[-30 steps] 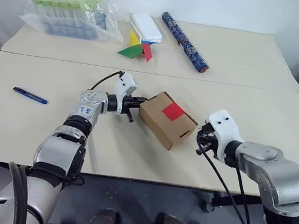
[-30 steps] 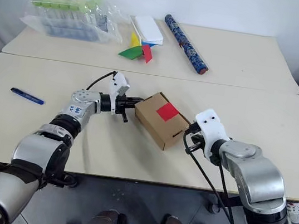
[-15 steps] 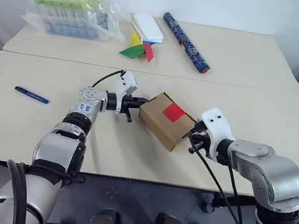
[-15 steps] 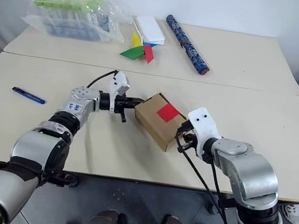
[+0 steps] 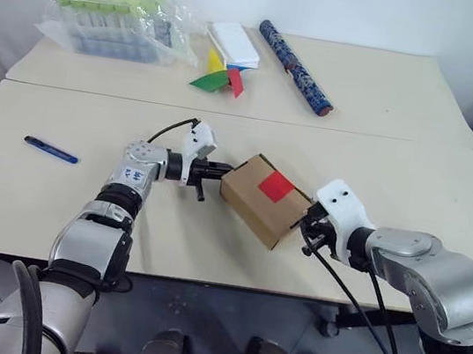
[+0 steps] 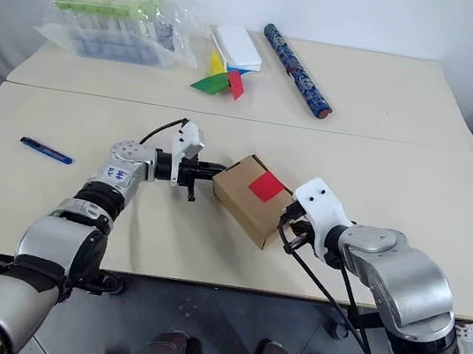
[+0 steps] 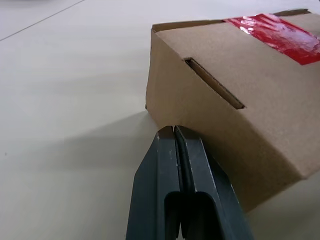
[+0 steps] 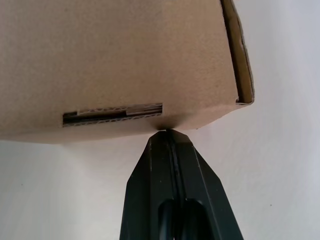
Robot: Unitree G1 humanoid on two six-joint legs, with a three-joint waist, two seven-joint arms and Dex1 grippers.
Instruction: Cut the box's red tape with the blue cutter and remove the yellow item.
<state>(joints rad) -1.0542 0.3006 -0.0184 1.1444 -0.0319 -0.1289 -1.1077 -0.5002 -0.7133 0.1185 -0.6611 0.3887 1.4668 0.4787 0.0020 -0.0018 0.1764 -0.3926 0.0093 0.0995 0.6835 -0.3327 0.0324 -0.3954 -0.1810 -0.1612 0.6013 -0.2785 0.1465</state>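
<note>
The brown cardboard box [image 5: 255,205] lies closed on the near table, with the red tape [image 5: 276,184] across its lid edge. My left gripper [image 5: 219,171] is shut, and its tips press the box's left end [image 7: 215,95], below a slot. Shut as well, my right gripper [image 5: 306,232] touches the bottom edge of the box's right end [image 8: 125,60]. Far off at the left of the table lies the blue cutter [image 5: 50,149], away from both grippers. The yellow item is on the far table.
On the far table lie a clear pack of green-capped tubes [image 5: 108,20], a white pad [image 5: 232,43], a paper pinwheel [image 5: 218,78] and a dark blue patterned roll [image 5: 293,65]. A seam [image 5: 385,136] divides the two tables.
The right gripper has closed in from just right of the box and now touches its end. The box has slid slightly toward the near edge, and the left gripper has followed it.
</note>
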